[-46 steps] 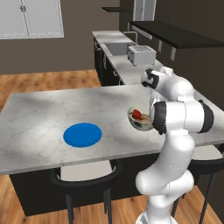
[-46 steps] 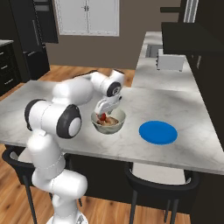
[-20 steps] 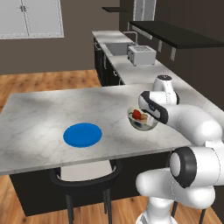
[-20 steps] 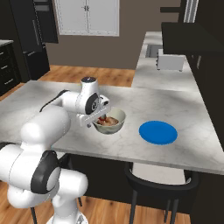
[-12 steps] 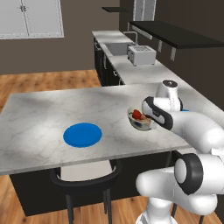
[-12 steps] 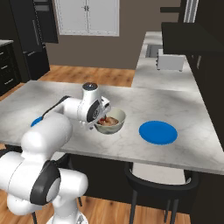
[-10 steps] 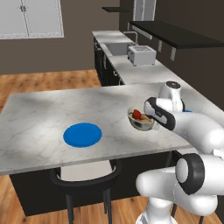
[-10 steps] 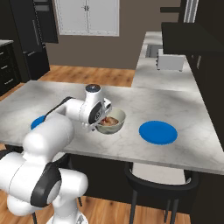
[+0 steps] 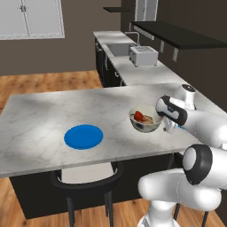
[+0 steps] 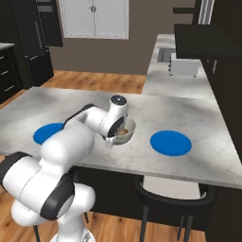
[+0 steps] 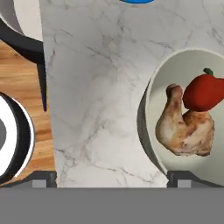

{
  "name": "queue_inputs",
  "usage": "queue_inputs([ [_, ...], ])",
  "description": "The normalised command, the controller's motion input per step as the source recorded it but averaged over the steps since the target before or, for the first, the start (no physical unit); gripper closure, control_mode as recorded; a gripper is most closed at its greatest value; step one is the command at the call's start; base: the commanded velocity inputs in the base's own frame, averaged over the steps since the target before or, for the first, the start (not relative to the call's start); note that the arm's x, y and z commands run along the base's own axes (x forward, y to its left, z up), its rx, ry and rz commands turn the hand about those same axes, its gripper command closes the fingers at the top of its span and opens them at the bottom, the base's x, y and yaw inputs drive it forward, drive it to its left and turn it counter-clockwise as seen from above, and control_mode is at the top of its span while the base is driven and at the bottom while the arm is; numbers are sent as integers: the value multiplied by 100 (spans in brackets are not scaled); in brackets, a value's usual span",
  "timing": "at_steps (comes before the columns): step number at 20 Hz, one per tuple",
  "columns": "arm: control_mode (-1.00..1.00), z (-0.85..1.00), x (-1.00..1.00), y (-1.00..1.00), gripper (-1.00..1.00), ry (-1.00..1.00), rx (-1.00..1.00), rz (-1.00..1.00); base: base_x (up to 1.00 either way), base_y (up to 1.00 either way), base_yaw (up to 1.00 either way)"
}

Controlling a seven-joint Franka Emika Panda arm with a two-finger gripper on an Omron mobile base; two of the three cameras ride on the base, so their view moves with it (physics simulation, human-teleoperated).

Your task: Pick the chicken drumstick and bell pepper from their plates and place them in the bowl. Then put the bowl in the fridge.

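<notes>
The pale bowl (image 9: pixel 145 126) (image 10: pixel 128 127) (image 11: pixel 151 94) stands near the front edge of the marble island. Inside it lie the golden-brown chicken drumstick (image 11: pixel 183 127) (image 9: pixel 149 119) and the red bell pepper (image 11: pixel 203 92) (image 9: pixel 138 115), touching each other. My gripper (image 9: pixel 165 127) (image 10: pixel 112 140) (image 11: pixel 113 178) is open and points down at the bowl's robot-side rim. One fingertip (image 11: pixel 43 177) is outside the bowl and the other is over its inside. It holds nothing. One bare blue plate (image 9: pixel 83 136) (image 10: pixel 170 142) lies beside the bowl, another (image 10: pixel 47 133) behind my arm. The black fridge (image 10: pixel 30 40) stands far back left.
A toaster (image 9: pixel 142 55) (image 10: pixel 183 67) and a sink sit on the back counter. A black stool (image 9: pixel 86 177) (image 10: pixel 170 198) stands under the island's front edge. White double-door cabinets (image 10: pixel 94 18) hang on the far wall. The island's edge and wooden floor (image 11: pixel 19 87) lie close to my hand.
My hand has swung from over the bowl to its robot-side rim and dropped lower, still open. The bowl and its contents have stayed put.
</notes>
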Motion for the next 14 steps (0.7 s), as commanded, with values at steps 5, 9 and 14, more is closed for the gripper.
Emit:
queue_inputs([
  [5,-100,-14,0,-24,-100,-7,-9,45,0,0,0],
  [9,-100,-8,14,-6,-100,-10,-9,38,0,0,0],
  [14,-100,-4,26,3,-100,-6,-10,27,0,0,0],
])
